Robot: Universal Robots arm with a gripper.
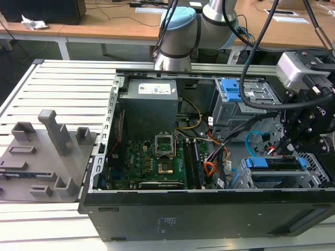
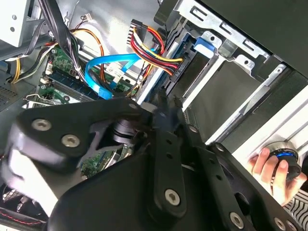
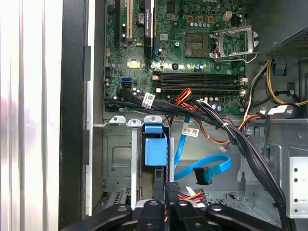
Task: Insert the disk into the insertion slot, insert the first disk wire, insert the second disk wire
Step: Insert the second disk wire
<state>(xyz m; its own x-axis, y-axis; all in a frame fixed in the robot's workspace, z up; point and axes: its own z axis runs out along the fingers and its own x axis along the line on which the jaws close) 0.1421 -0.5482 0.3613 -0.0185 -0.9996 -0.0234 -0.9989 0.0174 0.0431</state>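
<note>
Disk (image 1: 277, 163) (image 3: 155, 151): seated in the slot (image 1: 316, 180), blue bracket uppermost, at the near corner of the case (image 1: 209, 214) on the exterior view's right. Insertion step looks done.

Bundle (image 2: 154, 48) (image 3: 190, 195): red, yellow and black wires run to a black plug (image 2: 174, 72) that sits against the disk's edge. Whether it is fully home, I cannot tell.

Blue cable (image 1: 253, 138) (image 2: 103, 65) (image 3: 211, 166): loops just beside the disk, on the board side. Its black end (image 3: 201, 175) hangs loose, apart from the disk and not plugged into it.

Gripper (image 1: 290, 149) (image 2: 163, 109) (image 3: 167, 190): directly over the disk, tip down at the bundle's plug. It stands nearly shut, but whether it has hold of the plug, I cannot tell; its own linkage covers the tip in both wrist views.

Further out from the disk:
- Tall cage (image 1: 235, 99) with blue latches, just behind the disk in the exterior view.
- Board (image 1: 152, 159) (image 3: 192, 48), to the exterior view's left of the disk, CPU socket open.
- Power supply (image 1: 152, 99), beyond the board, well apart from the disk.
- Grey fixture (image 1: 47, 151), outside the case, far to the exterior view's left of the disk.
- A hand (image 2: 267, 163) on a round device (image 2: 284, 159) with a blue ring, outside the case wall nearest the disk.
</note>
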